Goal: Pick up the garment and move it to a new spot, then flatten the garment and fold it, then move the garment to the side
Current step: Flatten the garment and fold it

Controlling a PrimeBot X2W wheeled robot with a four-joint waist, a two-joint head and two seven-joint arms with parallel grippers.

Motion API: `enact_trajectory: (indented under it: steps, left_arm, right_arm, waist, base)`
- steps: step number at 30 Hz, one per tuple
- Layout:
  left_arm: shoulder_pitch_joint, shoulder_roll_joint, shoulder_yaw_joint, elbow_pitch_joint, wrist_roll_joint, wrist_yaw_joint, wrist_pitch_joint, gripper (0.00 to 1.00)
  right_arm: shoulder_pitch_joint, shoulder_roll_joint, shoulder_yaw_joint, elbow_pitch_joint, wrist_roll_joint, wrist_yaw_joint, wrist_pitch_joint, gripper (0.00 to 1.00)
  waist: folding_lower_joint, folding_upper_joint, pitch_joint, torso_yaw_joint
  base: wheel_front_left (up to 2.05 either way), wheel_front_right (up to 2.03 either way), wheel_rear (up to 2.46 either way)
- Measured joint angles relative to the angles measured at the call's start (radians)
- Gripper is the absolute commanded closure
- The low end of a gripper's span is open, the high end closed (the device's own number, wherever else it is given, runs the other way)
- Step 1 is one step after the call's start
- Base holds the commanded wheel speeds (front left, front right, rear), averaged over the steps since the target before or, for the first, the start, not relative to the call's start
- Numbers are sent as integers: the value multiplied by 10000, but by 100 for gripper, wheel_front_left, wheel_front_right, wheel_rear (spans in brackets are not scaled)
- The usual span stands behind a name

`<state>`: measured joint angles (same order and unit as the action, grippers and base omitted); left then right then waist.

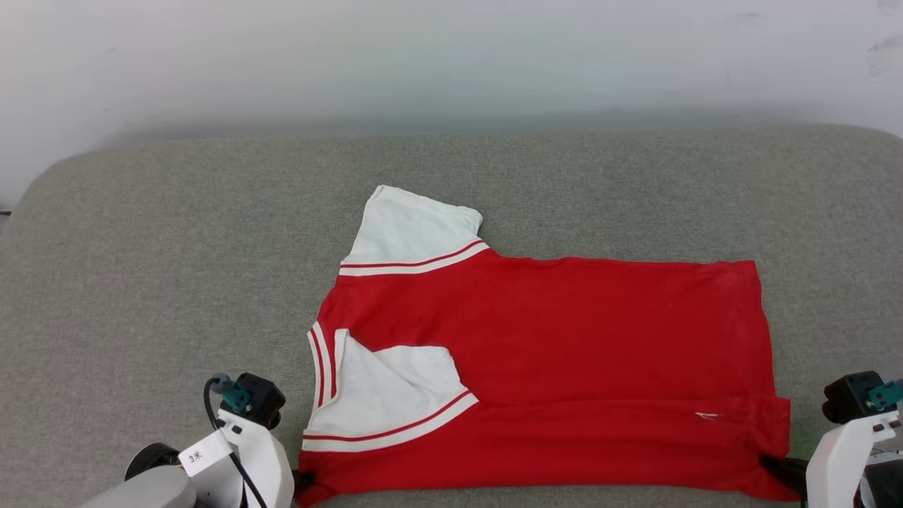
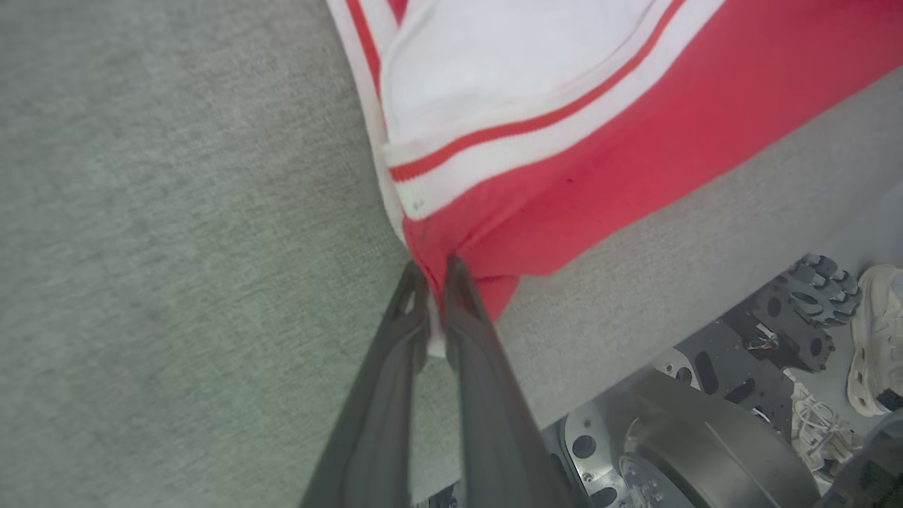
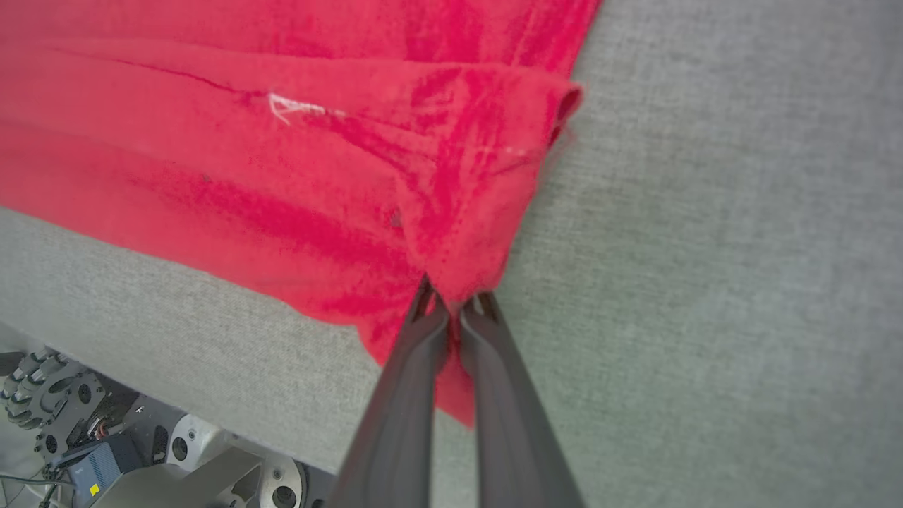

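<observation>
Left gripper [image 2: 434, 270] first since it's closest: fingers pressed together on the near-left corner of the shirt [image 1: 564, 339], red cloth bunched right at the tips. Right gripper [image 3: 455, 296] is the same deal on the near-right hem corner, jaws pinching a puckered bit of fabric, with some red poking down between the fingers.

Big stuff next. Grey padded table [image 1: 176, 247] takes up most of the head view, with a pale wall [image 1: 423, 56] behind it. Shirt lies flat on the table, a bit right of middle. Its neck end is to the robot's left and its hem to the right, and its near edge is almost on the table's front edge. One strip along that near side looks folded over onto the body.

Below the table edge, the left wrist view catches the robot's base [image 2: 705, 451].

Far sleeve [image 1: 413, 226] is white and sticks out toward the wall. Near sleeve [image 1: 384, 395] is folded in on top of the red. Red-white trim [image 1: 413, 264] runs along the sleeve seams and the neck.

Small stuff: a toothed wheel [image 2: 811, 310], a pale shoe [image 2: 875, 339], and a tiny white thread mark [image 1: 707, 415] near the hem.
</observation>
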<state>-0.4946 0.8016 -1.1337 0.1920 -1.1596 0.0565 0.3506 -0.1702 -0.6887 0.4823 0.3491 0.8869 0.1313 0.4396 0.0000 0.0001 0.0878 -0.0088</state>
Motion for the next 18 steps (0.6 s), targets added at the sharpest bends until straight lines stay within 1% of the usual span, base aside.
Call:
enact_trajectory:
  steps: [4,5,6,7,13,18]
  left_arm:
    - [23,-182,-12,416,-63,-127,-40,100]
    - [24,-211,21,495,-65,-132,-144,97]
    - [24,-228,52,564,-63,-140,-226,27]
    - [24,-224,65,594,-56,-184,-307,0]
    - [-199,-81,240,665,209,-314,-748,0]
    - [-792,102,750,378,433,-330,-1325,0]
  right_arm:
    - [-8,284,17,320,-65,-2,-301,100]
    - [-7,324,23,351,-65,-2,-433,56]
    - [-5,357,6,380,-65,-2,-581,0]
    - [-4,393,-25,382,-69,-2,-765,0]
    - [70,598,-606,240,-491,-2,-2405,0]
    - [75,943,-1323,-167,-1243,-2,-3741,0]
  waist:
    - [0,0,46,44]
    - [0,0,20,51]
    - [0,0,-22,55]
    - [1,0,-77,56]
    - [0,0,-493,51]
    - [0,0,-681,-130]
  base:
    - [0,0,0]
    - [0,0,0]
    - [0,0,0]
    - [0,0,0]
    - [0,0,0]
    - [0,0,0]
